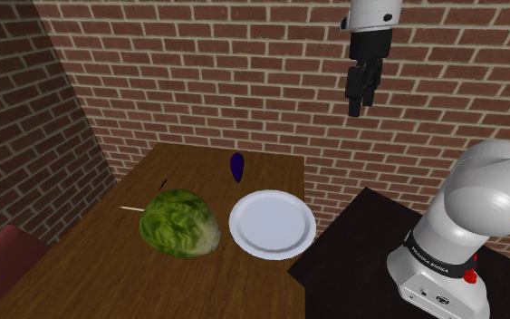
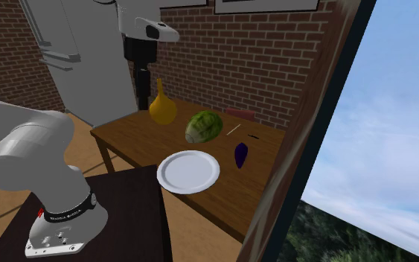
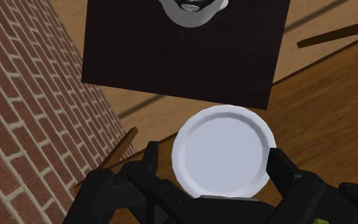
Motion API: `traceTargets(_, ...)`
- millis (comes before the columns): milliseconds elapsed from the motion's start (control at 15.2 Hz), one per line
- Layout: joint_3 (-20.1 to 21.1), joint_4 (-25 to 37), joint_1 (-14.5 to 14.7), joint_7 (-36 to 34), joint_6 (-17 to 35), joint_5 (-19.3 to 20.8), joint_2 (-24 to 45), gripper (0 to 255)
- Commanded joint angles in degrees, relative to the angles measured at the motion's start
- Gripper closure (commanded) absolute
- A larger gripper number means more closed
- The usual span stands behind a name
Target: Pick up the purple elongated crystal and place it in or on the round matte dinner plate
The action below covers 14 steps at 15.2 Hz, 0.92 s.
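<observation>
The black gripper (image 1: 361, 94) hangs high above the wooden table (image 1: 99, 263), up against the brick wall (image 1: 198, 82). Its fingers (image 3: 151, 159) stand well apart with nothing between them, so the hand is open and empty. Looking down along it, the round white plate (image 3: 224, 151) sits far below, framed between the two fingers, with the dark stand (image 3: 177, 57) beyond it.

The purple crystal (image 1: 235, 167) rests on the table near the edge by the wall, a little way from the plate (image 1: 272, 224) and not touching it. In the second exterior view the crystal (image 2: 240, 154) is to the right of the plate (image 2: 188, 171).

A green head of lettuce (image 1: 180, 223) sits just beside the plate on the shoulder view's left, and a thin pale stick (image 1: 130, 209) lies by it, next to a small dark thing, possibly a utensil. A yellow gourd (image 2: 162, 108) stands farther along the table.
</observation>
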<state>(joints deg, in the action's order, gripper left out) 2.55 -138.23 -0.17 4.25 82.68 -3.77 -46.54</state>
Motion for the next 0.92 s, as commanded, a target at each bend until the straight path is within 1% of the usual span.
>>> traceTargets(0,0.0,0.0,0.0,0.0,0.0,0.0,0.0,0)
traceTargets(396,-1.0,1.0,1.1,5.6,10.7,1.4,11.7,0)
traceTargets(858,-1.4,5.8,2.4,11.5,20.9,2.3,26.8,0)
